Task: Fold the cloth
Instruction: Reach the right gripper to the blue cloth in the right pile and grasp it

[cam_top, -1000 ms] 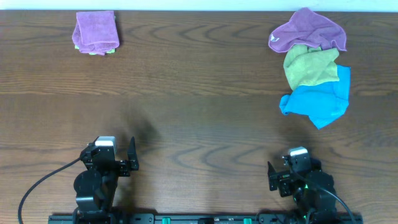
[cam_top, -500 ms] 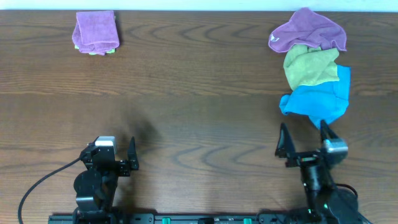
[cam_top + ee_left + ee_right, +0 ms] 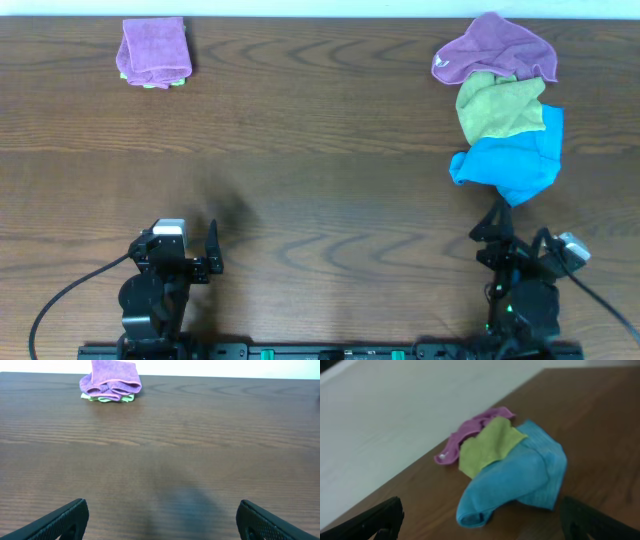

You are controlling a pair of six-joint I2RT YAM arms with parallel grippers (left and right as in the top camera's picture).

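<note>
The cloth [image 3: 510, 165], sky-blue and crumpled, lies at the far right of the table [image 3: 320, 180], touching a yellow-green cloth [image 3: 497, 107] that meets a crumpled purple cloth [image 3: 495, 50]. The right gripper [image 3: 480, 522] hangs near it, jaws spread wide and empty. The left gripper [image 3: 162, 527], likewise released, faces a folded purple cloth [image 3: 111, 380] well apart.

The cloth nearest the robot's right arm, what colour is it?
The cloth is sky blue, clearest overhead.
</note>
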